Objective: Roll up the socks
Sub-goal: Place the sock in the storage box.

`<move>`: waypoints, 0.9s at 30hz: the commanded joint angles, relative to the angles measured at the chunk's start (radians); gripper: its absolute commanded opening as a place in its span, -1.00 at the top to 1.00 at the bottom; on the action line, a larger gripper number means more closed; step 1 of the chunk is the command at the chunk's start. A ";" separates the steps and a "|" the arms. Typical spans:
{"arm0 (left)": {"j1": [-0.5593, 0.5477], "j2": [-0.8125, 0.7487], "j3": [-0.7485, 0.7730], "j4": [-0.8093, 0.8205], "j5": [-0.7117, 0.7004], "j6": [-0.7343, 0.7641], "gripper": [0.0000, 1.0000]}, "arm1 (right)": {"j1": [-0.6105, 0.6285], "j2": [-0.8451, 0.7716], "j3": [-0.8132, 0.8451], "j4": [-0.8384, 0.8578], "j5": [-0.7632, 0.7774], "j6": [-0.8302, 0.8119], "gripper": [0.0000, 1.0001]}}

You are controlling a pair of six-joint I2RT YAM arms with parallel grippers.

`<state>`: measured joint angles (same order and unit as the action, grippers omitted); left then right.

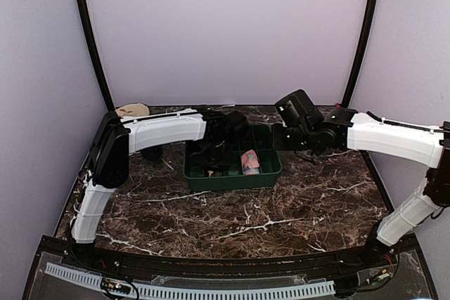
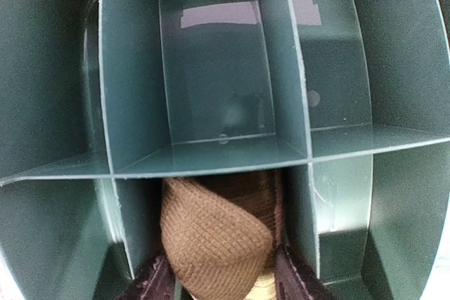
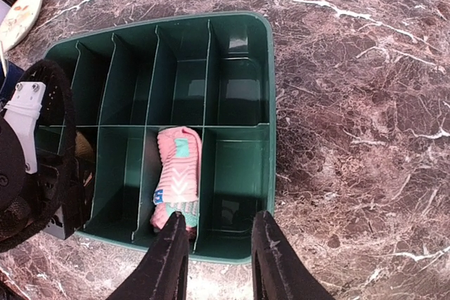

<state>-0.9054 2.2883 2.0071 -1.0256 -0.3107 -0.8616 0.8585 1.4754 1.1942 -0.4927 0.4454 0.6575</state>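
A green divided tray (image 1: 271, 173) sits mid-table. My left gripper (image 1: 213, 151) reaches down into a left compartment. In the left wrist view it (image 2: 225, 280) is half open around a rolled brown knit sock (image 2: 214, 240), which fills the narrow compartment between the dividers. A rolled pink and teal sock (image 1: 249, 161) lies in a front compartment, also in the right wrist view (image 3: 177, 177). My right gripper (image 3: 221, 247) is open and empty, hovering above the tray's (image 3: 270, 103) edge, just right of the pink sock. In the top view the right gripper (image 1: 278, 138) is at the tray's right end.
A pale beige item (image 1: 132, 109) lies at the table's back left corner, also seen in the right wrist view (image 3: 20, 8). Dark marble table (image 1: 281, 216) stretches in front of the tray. Purple walls enclose the back and sides.
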 commanded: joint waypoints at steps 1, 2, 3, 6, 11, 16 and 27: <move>0.003 -0.066 -0.007 -0.006 0.021 -0.016 -0.04 | -0.008 0.015 0.034 0.041 -0.002 -0.022 0.42; 0.005 -0.067 -0.003 -0.004 0.023 -0.016 -0.05 | -0.010 0.018 0.034 0.043 -0.003 -0.024 0.42; 0.005 -0.067 -0.003 -0.002 0.027 -0.014 -0.05 | -0.010 0.019 0.034 0.045 -0.006 -0.023 0.42; 0.005 -0.066 -0.021 0.012 0.041 -0.011 -0.05 | -0.010 0.022 0.033 0.049 -0.012 -0.027 0.42; -0.004 -0.070 0.016 -0.020 0.020 -0.027 -0.06 | -0.014 0.020 0.036 0.051 -0.009 -0.039 0.42; -0.018 -0.074 0.108 -0.054 -0.026 -0.019 -0.11 | -0.016 0.023 0.042 0.055 -0.016 -0.047 0.42; -0.045 -0.091 0.137 -0.083 -0.049 -0.034 -0.20 | -0.016 0.022 0.038 0.065 -0.024 -0.043 0.42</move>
<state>-0.9417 2.2719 2.1273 -1.0691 -0.3332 -0.8803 0.8474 1.4906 1.2064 -0.4625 0.4229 0.6209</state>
